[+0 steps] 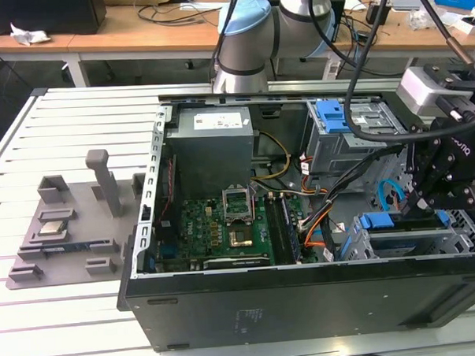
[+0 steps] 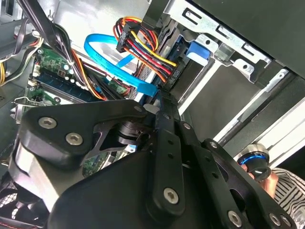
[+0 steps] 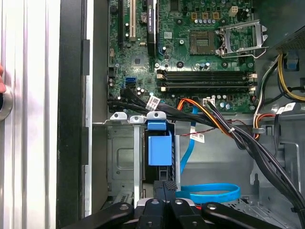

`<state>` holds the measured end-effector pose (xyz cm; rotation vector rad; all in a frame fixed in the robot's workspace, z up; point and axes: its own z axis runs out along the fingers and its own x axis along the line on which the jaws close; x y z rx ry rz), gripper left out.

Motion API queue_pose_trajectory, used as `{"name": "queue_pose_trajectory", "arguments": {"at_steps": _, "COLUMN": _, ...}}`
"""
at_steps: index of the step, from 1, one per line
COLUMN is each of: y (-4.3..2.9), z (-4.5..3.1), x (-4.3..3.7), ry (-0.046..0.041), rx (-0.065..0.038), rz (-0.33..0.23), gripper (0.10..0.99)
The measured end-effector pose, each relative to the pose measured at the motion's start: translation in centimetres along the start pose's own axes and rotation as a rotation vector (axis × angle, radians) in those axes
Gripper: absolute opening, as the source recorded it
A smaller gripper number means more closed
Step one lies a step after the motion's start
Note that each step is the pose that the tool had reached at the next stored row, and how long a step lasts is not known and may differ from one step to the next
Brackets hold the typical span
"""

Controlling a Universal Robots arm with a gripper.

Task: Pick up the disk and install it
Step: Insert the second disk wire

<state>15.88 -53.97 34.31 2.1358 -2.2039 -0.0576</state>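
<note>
My gripper [image 1: 416, 208] hangs over the lower drive cage [image 1: 406, 238] at the exterior view's right end of the open computer case [image 1: 306, 301]. Its two black fingers are pressed together, shut, with nothing between them in either wrist view. In the first wrist view the gripper [image 3: 164, 187] sits just short of the cage's blue latch [image 3: 159, 145]. In the second wrist view the gripper [image 2: 160, 99] points at the cage [image 2: 224, 52] and a bundle of coloured power wires [image 2: 143, 47]. The disk is mostly hidden; a blue edge [image 1: 349, 246] at the cage's end looks like its carrier frame.
A blue flat cable [image 3: 209, 193] loops beside the fingers, with black cable bundles [image 3: 248, 138] nearby. The motherboard [image 1: 224, 222] fills the case's middle. A second cage with a blue part [image 1: 333, 115] stands behind. A grey fixture [image 1: 66, 233] holds a chip [image 1: 50, 228]. A person's hand [image 2: 269, 183] is close by.
</note>
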Motion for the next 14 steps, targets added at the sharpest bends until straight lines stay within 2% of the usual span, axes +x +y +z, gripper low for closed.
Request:
{"name": "queue_pose_trajectory", "arguments": {"at_steps": 4, "y": -0.01, "z": 0.06, "x": 0.00, "ry": -0.0003, "rx": 0.000, "rz": 0.000, "gripper": 0.114}}
{"name": "queue_pose_trajectory", "arguments": {"at_steps": 5, "y": 0.00, "z": 0.07, "x": 0.00, "ry": -0.0003, "rx": 0.000, "rz": 0.000, "gripper": 0.173}}
{"name": "queue_pose_trajectory", "arguments": {"at_steps": 7, "y": 0.01, "z": -0.12, "x": 0.00, "ry": -0.0015, "rx": 0.000, "rz": 0.000, "gripper": 0.173}}
{"name": "queue_pose_trajectory", "arguments": {"at_steps": 8, "y": 0.06, "z": -0.68, "x": 0.00, "ry": -0.0006, "rx": 0.000, "rz": 0.000, "gripper": 0.173}}
{"name": "queue_pose_trajectory", "arguments": {"at_steps": 12, "y": 0.19, "z": -2.19, "x": -0.46, "ry": 0.0013, "rx": 0.000, "rz": 0.000, "gripper": 0.173}}
{"name": "queue_pose_trajectory", "arguments": {"at_steps": 13, "y": 0.31, "z": -3.68, "x": -0.68, "ry": 0.0026, "rx": 0.000, "rz": 0.000, "gripper": 0.102}}
{"name": "queue_pose_trajectory", "arguments": {"at_steps": 14, "y": 0.36, "z": -4.35, "x": -0.67, "ry": 0.0021, "rx": 0.000, "rz": 0.000, "gripper": 0.102}}
